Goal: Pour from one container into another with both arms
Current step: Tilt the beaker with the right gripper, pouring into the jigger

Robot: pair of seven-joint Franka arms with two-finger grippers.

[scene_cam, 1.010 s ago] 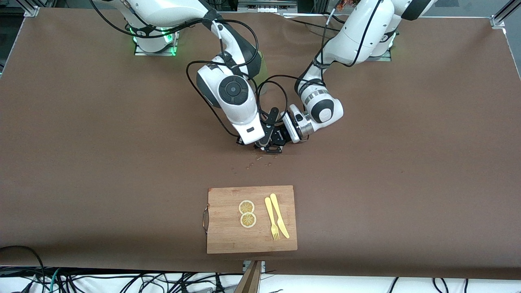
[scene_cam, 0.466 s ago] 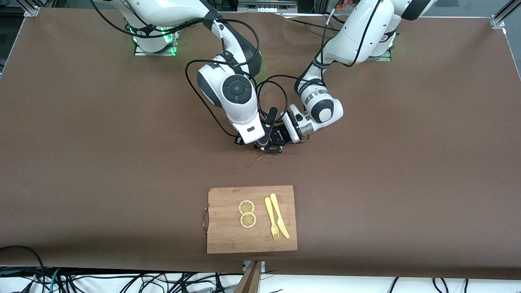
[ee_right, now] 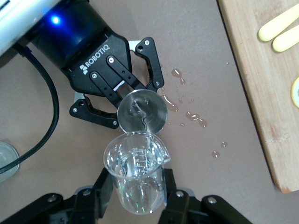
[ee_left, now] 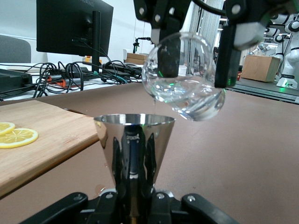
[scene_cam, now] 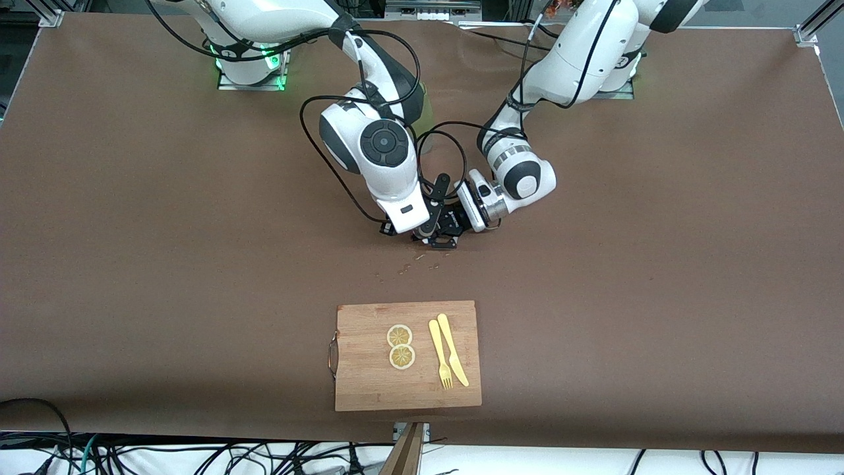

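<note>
Right arm: reaches from its base down to the middle of the table [scene_cam: 165, 251], wrist bent low; the right gripper [ee_right: 136, 189] has its fingers [ee_right: 105, 186] clamped on the glass cup [ee_right: 136, 175].
Glass cup: tilted, spout over the rim of the jigger [ee_right: 141, 111], a thin stream of water falling into it; in the left wrist view the cup [ee_left: 183, 79] hangs just above the jigger's mouth [ee_left: 134, 140], not touching.
Left arm: comes in from its own base, forearm sloping down, wrist turned sideways toward the right arm; the left gripper [ee_right: 126, 95] has its fingers closed on the jigger's waist, keeping it upright.
Hidden: in the front view both grippers [scene_cam: 438, 231] merge into one dark cluster under the wrists, and cup and jigger cannot be made out there; a green object near the right arm's elbow is mostly covered by the arm.
Spill: droplets [ee_right: 189, 114] on the table just beside the jigger, toward the cutting board [scene_cam: 407, 396].
Cutting board: nearer the front camera than the grippers, well apart from them, carrying two lemon slices [scene_cam: 400, 346], a yellow fork [scene_cam: 440, 356] and knife [scene_cam: 453, 349].
Open room: wide bare table toward both arms' ends.
</note>
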